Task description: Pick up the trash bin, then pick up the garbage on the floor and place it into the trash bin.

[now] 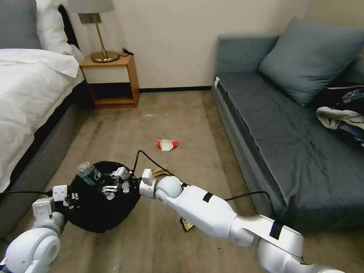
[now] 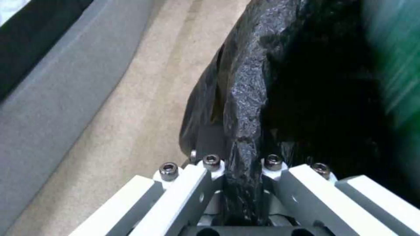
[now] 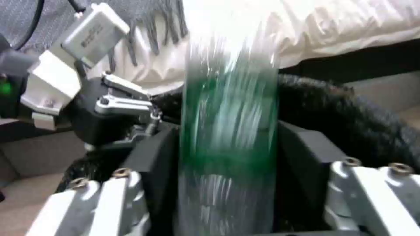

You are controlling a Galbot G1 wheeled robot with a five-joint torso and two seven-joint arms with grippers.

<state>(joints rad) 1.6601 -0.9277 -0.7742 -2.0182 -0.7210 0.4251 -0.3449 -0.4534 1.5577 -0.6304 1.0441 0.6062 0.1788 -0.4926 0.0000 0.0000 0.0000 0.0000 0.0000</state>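
From the head camera I see the trash bin (image 1: pixel 99 212), wrapped in its black bag, on the carpet just beside the bed (image 1: pixel 26 102). My left gripper (image 1: pixel 72 197) holds the bin's rim on the side nearest the bed, while my right gripper (image 1: pixel 110 182) reaches over the bin's open mouth. A clear bottle (image 1: pixel 86 172) with a green label is over the bin, between the opening pads of the right gripper. On the carpet beyond the bin lies a red-and-white packet (image 1: pixel 167 144); crumpled tan paper (image 1: pixel 161 171) lies just past the bin, beside my right wrist, and a yellow-brown wrapper (image 1: pixel 187 224) peeks from under my right forearm. Through the left wrist camera, the left gripper (image 2: pixel 241 183) is pinched narrow on the bin's bagged rim (image 2: pixel 245 98), and a green blur fills the bin's inside edge. Through the right wrist camera, the right gripper (image 3: pixel 227 164) has its dark pads (image 3: pixel 306 157) on either side of the bottle (image 3: pixel 227 131), which is streaked with blur; I cannot tell whether the pads press it or stand slightly off. The bin's black bag (image 3: pixel 350 114) sits behind it.
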